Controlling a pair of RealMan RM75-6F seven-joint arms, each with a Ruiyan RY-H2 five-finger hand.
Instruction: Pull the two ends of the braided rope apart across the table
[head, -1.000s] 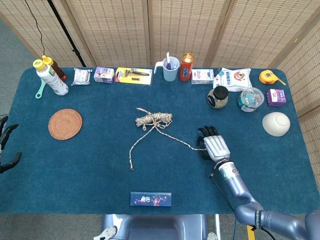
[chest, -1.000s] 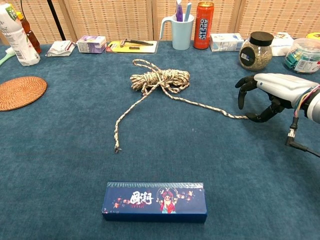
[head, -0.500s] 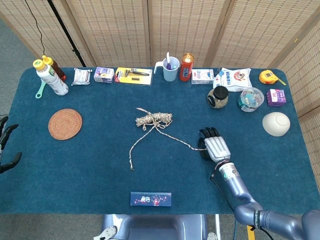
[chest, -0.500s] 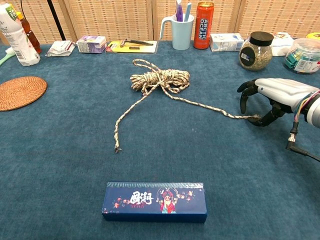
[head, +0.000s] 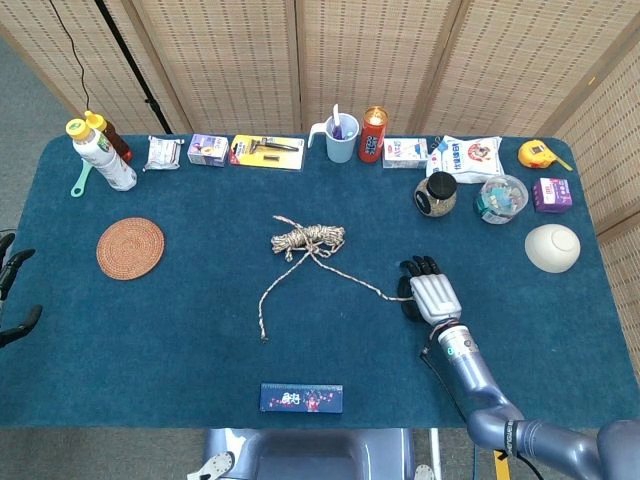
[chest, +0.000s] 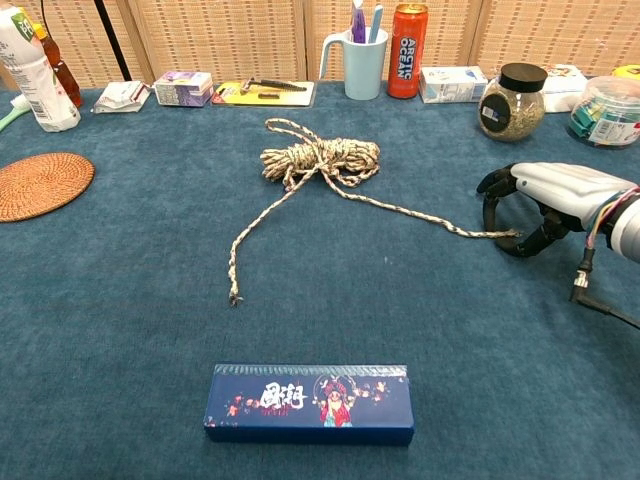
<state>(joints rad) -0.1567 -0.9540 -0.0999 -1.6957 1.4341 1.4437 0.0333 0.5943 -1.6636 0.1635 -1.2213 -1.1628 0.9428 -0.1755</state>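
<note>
The braided rope lies mid-table with its coil (head: 308, 240) (chest: 320, 160) bunched up. One strand runs left and forward to a free end (chest: 233, 295) on the cloth. The other strand stretches right to my right hand (head: 430, 292) (chest: 555, 195), which is palm down with fingers curled over the rope's tip. The tip sits against the thumb, pinched under the hand. My left hand (head: 12, 295) shows only at the far left edge of the head view, off the table, fingers apart and holding nothing. It is far from the rope.
A blue printed box (chest: 310, 402) lies near the front edge. A wicker coaster (head: 130, 248) sits at left, and a white bowl (head: 552, 247) at right. A lidded jar (chest: 512, 100), a cup, a can and small packs line the back edge.
My right hand has shifted a little to the right and lowered, and the rope's right strand has stayed where it was, its shape unchanged. The left hand stays put.
</note>
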